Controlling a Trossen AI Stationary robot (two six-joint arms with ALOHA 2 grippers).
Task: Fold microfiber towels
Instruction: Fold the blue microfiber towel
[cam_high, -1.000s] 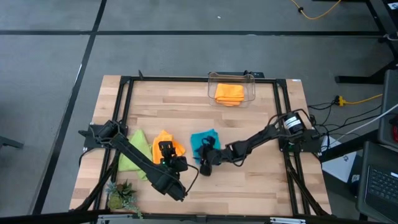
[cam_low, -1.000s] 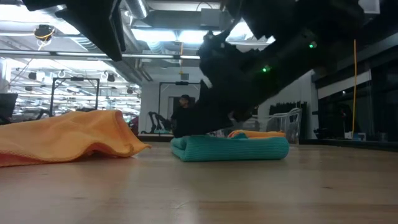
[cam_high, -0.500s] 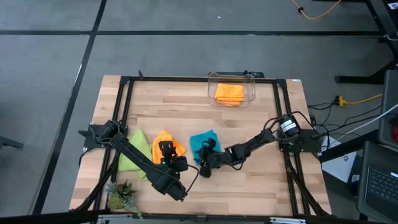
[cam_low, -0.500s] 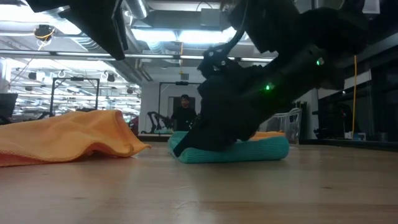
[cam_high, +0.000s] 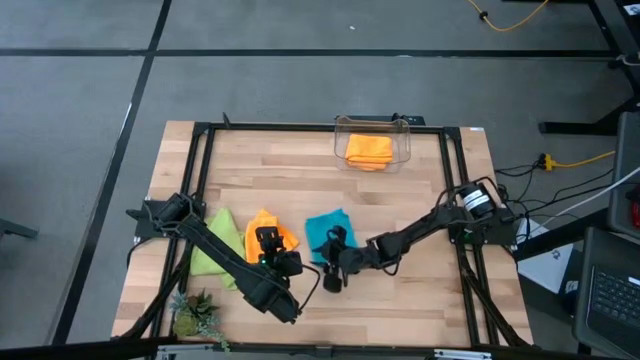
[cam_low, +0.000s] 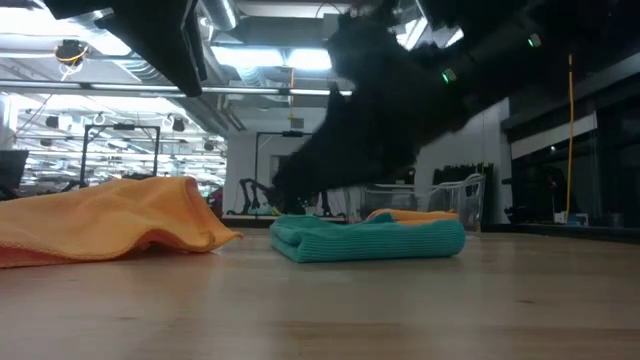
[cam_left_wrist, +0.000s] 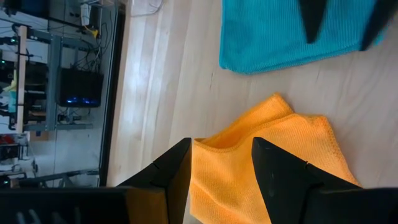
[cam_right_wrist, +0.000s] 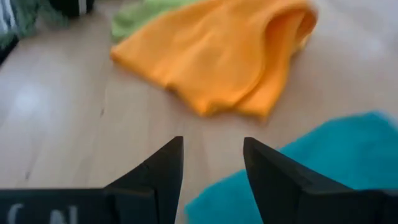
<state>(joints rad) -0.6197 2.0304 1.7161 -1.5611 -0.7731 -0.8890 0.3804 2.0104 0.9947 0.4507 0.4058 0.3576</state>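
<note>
Turquoise towel (cam_high: 326, 231) below R end effector (cam_high: 334, 241)

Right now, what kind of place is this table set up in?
Probably a robotics lab or workshop: a wooden table in a black frame on grey floor, ceiling strip lights and equipment racks behind it, cables nearby.

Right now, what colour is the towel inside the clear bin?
Orange towel; the high view shows it best.
</note>
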